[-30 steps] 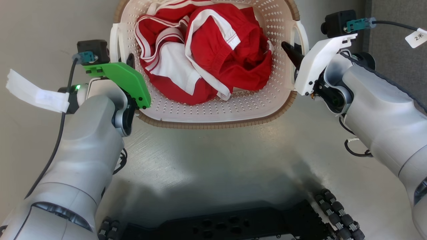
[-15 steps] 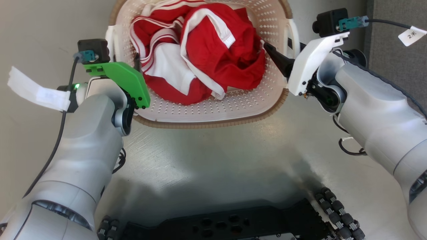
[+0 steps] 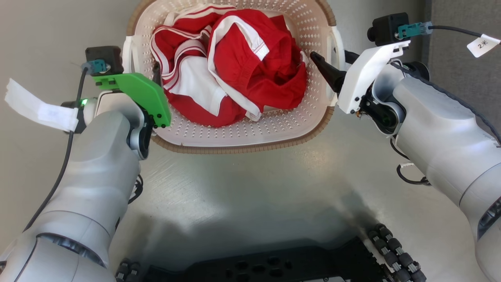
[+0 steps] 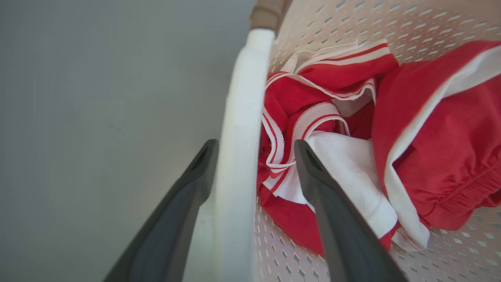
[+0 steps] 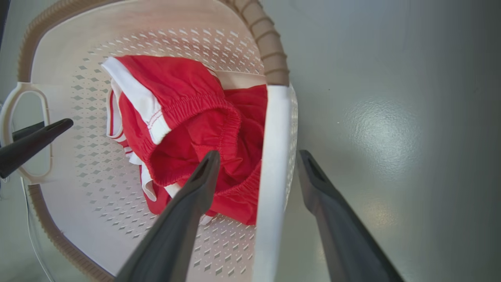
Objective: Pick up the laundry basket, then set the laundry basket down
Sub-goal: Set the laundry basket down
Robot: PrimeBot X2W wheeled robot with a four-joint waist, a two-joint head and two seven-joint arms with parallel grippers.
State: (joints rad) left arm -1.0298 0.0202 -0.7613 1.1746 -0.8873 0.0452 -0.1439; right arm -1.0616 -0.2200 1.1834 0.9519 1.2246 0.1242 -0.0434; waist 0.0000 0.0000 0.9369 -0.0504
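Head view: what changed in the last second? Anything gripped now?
The right gripper eased slightly toward the robot's left, and the laundry basket shifted with it; part of that is camera motion. The left gripper held its place. Both are open astride the handles, gripping nothing. The red clothes lie unchanged.

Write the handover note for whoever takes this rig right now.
Grippers: the left gripper is open, its fingers astride the left handle, not clamped. The right gripper is open too, astride the right handle.
Things: the laundry basket sits ahead between both arms, over the grey floor, with red and white clothes inside. It rests on the floor.
Done: the basket is set down and both grippers have let go of the handles.
Left, it seems: draw the open grippers away from the handles.
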